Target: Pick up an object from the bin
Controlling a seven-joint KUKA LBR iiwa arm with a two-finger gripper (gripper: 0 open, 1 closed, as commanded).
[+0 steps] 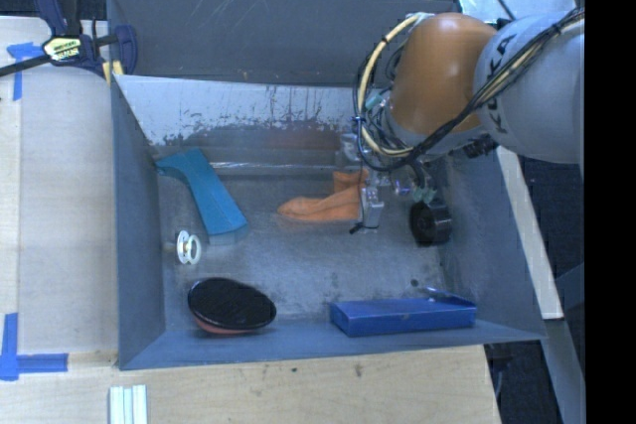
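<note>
Item nearest the gripper: an orange piece (313, 209), long and soft-looking, tapering to a point at its left end. It lies flat on the floor of the grey bin (298, 114), roughly mid-floor and a little toward the back wall. Its thicker right end runs in under the gripper (370, 207), which stands low over that end, at or very near the floor. Gripper state: cannot tell whether it is apart, together or clamped on the piece; the wrist's orange cover (442, 74) and looped cables (383, 104) crowd the spot.

Just right of the gripper sits a dark round thing (430, 223); cannot tell what it is.

Left of the orange piece, apart from it, lies a teal angled block (209, 194), with a small white ring (187, 247) just beside its lower end. Near the front wall are a black oval disc (231, 303) at the left and a flat blue bar (402, 316) at the right, well apart from each other.
</note>
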